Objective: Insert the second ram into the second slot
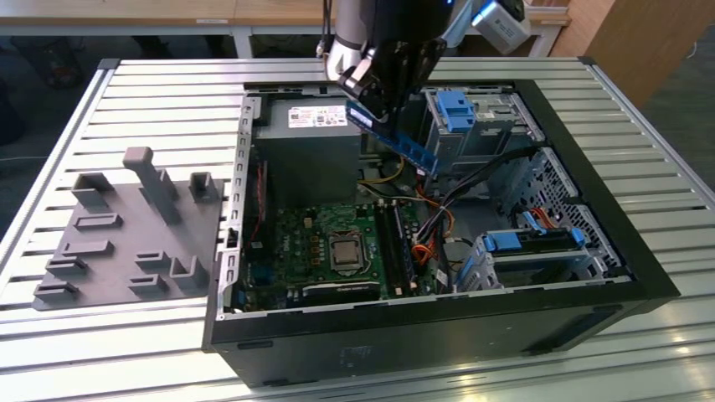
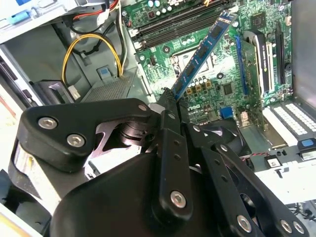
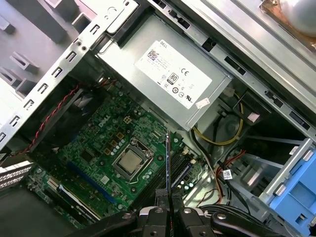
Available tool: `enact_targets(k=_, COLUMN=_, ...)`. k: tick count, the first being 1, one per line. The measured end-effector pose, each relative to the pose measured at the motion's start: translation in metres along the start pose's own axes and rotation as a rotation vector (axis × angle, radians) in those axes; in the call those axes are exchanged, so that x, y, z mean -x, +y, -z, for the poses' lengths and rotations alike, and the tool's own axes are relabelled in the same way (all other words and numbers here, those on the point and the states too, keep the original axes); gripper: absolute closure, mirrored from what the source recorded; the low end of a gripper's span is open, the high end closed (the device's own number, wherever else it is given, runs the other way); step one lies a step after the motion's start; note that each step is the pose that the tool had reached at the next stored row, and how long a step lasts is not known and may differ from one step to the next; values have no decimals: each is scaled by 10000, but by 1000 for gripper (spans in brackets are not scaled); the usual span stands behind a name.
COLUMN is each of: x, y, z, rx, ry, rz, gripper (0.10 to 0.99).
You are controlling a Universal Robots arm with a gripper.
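Hanging over the open computer case [image 1: 424, 339], the pincer [image 1: 367, 100] is closed on the second ram [image 1: 404, 144] near its middle and holds it firmly. The blue stick slopes downward in the air, apart from the green motherboard [image 1: 318, 243] below. In the second wrist view its visible end points toward the long dark memory slots [image 2: 173, 22].

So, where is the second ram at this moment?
In the exterior view the second ram hangs tilted in the gripper above the open computer case, between the grey power supply and the blue drive bracket, not yet in a slot.
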State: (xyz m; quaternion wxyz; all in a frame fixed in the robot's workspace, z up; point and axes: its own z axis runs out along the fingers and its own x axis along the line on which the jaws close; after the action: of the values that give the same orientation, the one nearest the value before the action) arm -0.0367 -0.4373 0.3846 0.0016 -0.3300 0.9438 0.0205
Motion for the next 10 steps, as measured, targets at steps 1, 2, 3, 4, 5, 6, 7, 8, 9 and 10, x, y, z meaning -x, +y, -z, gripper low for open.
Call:
enact_targets(k=1, x=0, y=0, z=0, rx=0, ry=-2, rz=-47, gripper=949)
enact_targets(k=2, x=0, y=0, z=0, rx=-1, ry=-4, rz=-93, gripper=949)
enact_targets(k=3, x=0, y=0, z=0, rx=-2, ry=-6, rz=-140, gripper=949)
enact_targets(k=4, x=0, y=0, z=0, rx=-3, ry=-8, rz=-191, gripper=949)
enact_targets(k=5, x=0, y=0, z=0, rx=-3, ry=-10, rz=-239, gripper=949)
enact_targets(k=6, x=0, y=0, z=0, rx=-5, ry=-12, rz=-287, gripper=949)
enact_targets(k=7, x=0, y=0, z=0, rx=-5, ry=-14, rz=-333, gripper=949)
enact_targets(k=8, x=0, y=0, z=0, rx=-6, ry=-15, rz=-378, gripper=949)
enact_targets(k=9, x=0, y=0, z=0, rx=-7, ry=-16, rz=-424, gripper=949)
enact_targets(k=10, x=0, y=0, z=0, rx=-8, ry=-18, rz=-469, gripper=949)
